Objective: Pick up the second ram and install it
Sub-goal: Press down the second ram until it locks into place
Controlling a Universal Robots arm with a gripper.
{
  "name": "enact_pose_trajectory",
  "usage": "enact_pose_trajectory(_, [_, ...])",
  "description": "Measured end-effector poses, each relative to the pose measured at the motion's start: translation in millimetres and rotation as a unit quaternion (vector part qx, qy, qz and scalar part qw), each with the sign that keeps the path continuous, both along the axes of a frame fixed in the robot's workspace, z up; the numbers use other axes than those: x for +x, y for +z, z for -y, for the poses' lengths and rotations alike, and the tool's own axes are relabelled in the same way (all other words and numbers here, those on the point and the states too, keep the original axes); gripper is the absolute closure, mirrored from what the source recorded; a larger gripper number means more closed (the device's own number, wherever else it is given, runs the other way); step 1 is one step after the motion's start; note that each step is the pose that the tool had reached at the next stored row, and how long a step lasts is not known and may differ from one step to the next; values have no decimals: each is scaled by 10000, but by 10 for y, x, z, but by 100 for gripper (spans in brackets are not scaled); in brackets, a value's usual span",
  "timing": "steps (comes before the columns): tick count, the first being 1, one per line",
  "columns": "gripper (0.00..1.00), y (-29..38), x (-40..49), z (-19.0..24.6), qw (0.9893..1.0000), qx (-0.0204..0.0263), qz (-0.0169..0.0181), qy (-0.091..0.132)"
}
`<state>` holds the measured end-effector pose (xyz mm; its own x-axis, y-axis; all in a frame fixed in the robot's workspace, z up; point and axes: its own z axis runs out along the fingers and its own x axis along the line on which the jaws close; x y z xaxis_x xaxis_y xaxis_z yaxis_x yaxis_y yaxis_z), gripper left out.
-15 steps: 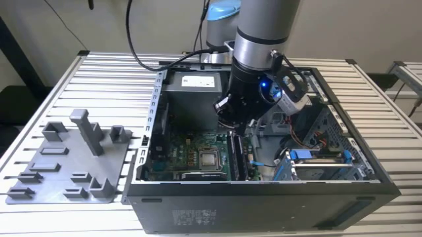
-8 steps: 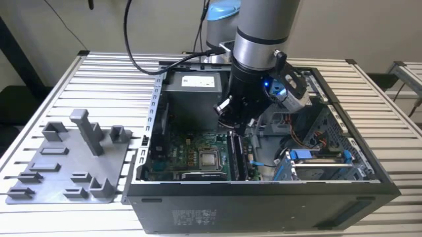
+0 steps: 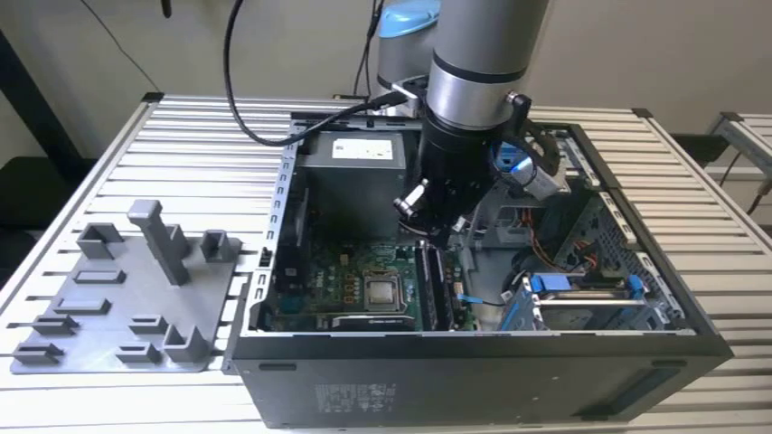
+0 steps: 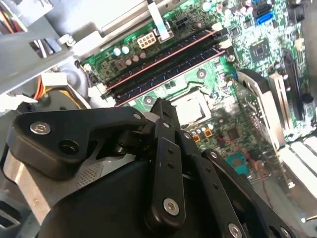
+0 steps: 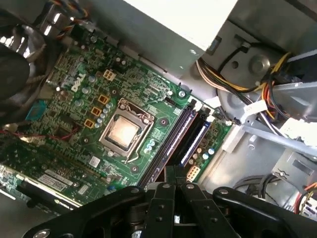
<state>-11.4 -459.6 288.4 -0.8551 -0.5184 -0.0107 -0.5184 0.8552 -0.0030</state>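
Apparently seating step, judged from the empty-looking grey holder tray (image 3: pixel 121 298). Gripper (image 5: pixel 172 172) pinched narrow, nothing seen between the tips, hovering inside the PC case (image 3: pixel 483 348). Second ram (image 5: pixel 176 131) standing upright in its motherboard slot beside the CPU socket (image 5: pixel 124 131), just beneath and ahead of the tips. Best pressed straight down, square over the stick, evenly until the end latches close.
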Motion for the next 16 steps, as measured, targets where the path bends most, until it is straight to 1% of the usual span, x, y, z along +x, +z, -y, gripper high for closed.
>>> enact_pose_trajectory(2, [89, -1, 0, 0, 9998, -1, -1, 180])
enact_pose_trajectory(4, [89, -3, 0, 0, 9993, 0, 0, 368])
enact_pose_trajectory(6, [89, -3, -1, 0, 9985, 0, 0, 548])
enact_pose_trajectory(8, [89, -5, -1, 0, 9974, 0, 0, 726])
enact_pose_trajectory(10, [89, -6, -1, 0, 9959, 0, 0, 905])
enact_pose_trajectory(12, [89, -7, 0, 0, 9940, 0, 0, 1093])
enact_pose_trajectory(14, [89, -9, 0, 0, 9919, 0, 0, 1269])
enact_pose_trajectory(16, [89, -11, 0, 0, 9894, 0, 0, 1450])
